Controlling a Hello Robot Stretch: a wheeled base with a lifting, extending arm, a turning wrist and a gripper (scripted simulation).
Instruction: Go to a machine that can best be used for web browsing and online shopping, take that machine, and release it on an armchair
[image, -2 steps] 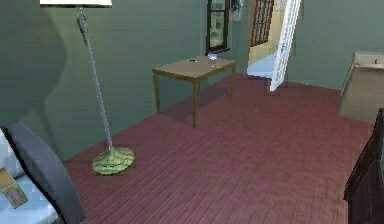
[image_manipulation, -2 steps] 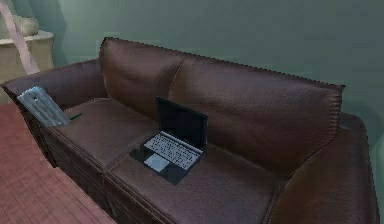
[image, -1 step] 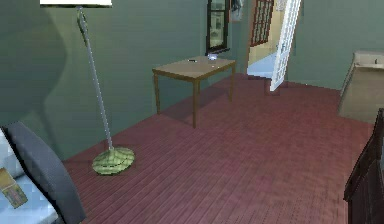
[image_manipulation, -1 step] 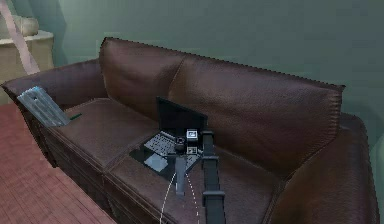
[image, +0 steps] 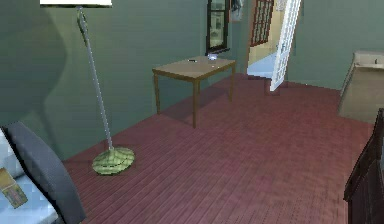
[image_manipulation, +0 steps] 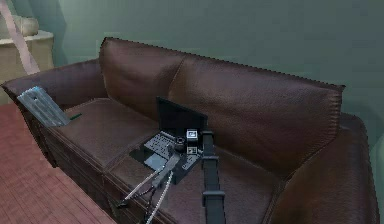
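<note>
A laptop (image_manipulation: 176, 128) lies on the seat of a brown leather sofa (image_manipulation: 250, 105) in the arm side view, its dark screen raised and its grey keyboard toward me. My arm rises from the bottom edge just right of the middle. The gripper (image_manipulation: 148, 196) reaches down and left of the two white marker squares, its thin fingers (image_manipulation: 140, 190) over the seat cushion in front of the laptop. It holds nothing; the laptop rests on the sofa right by it.
A grey-blue flat object (image_manipulation: 40, 105) leans on the sofa's left arm. In the forward view stand a floor lamp (image: 105, 120), a wooden table (image: 193, 72), an open white door (image: 285, 45) and a beige seat (image: 364, 85). Dark furniture (image: 368, 185) stands at the lower right.
</note>
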